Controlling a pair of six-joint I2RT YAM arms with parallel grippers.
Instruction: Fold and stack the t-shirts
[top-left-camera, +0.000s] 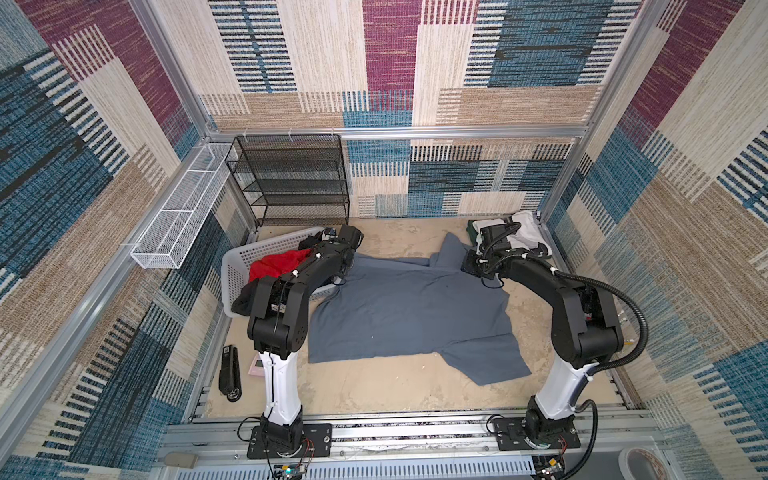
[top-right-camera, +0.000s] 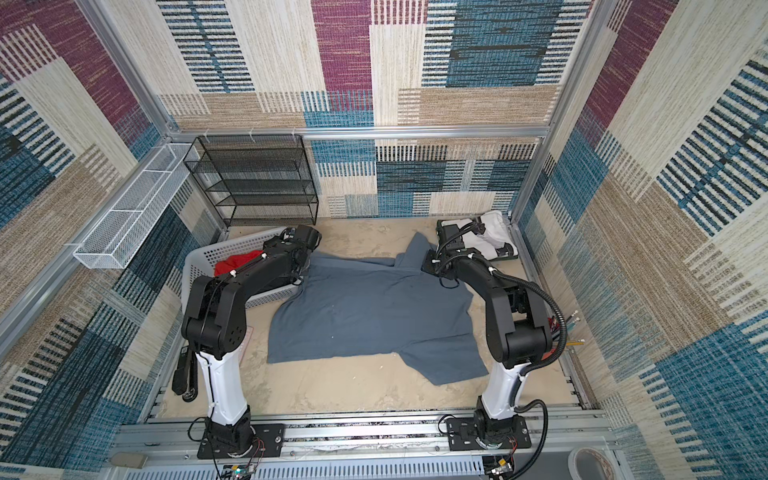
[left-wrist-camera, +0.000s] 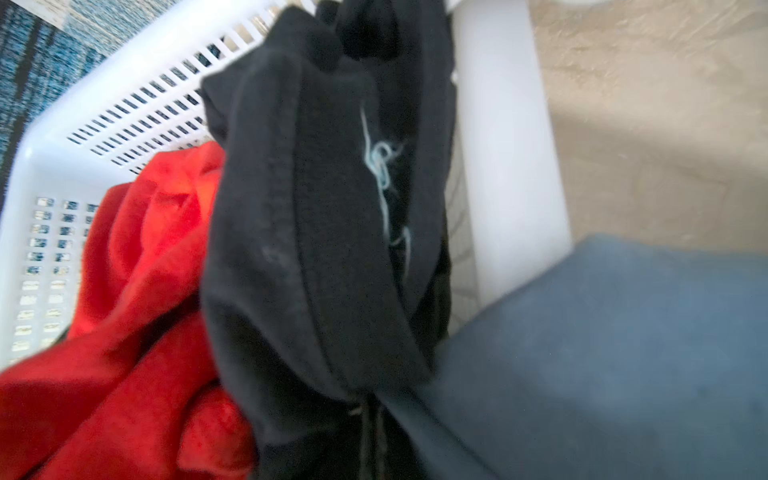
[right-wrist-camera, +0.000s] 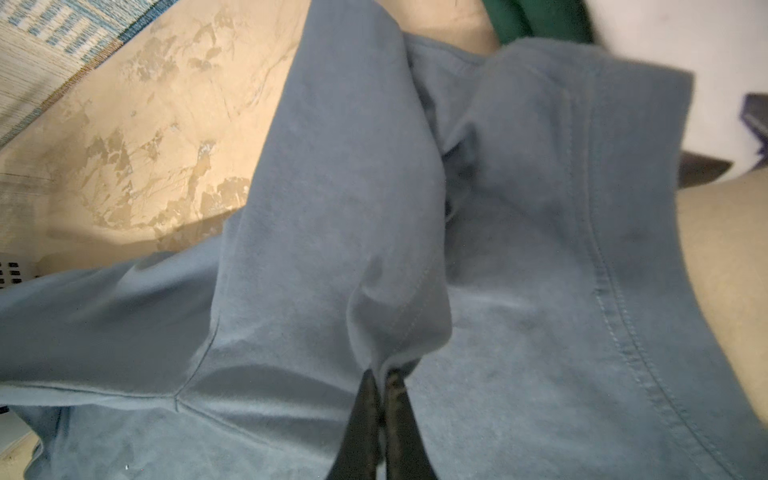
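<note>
Large slate-grey soft cloth t-shirt (top-left-camera: 409, 316), spread flat at bench (top-left-camera: 374, 390) centre. A far-right fold is pinched in the closed right pincer (right-wrist-camera: 380, 399); the left pincer (left-wrist-camera: 370, 415) is closed, its hold unclear. Light, limp cloth is judged best taken at hems.

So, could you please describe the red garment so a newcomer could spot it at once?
Find the white perforated basket on the table's left side, behind the left arm. Crumpled inside lies the red garment, beside black cloth; it is the only red cloth.
</note>
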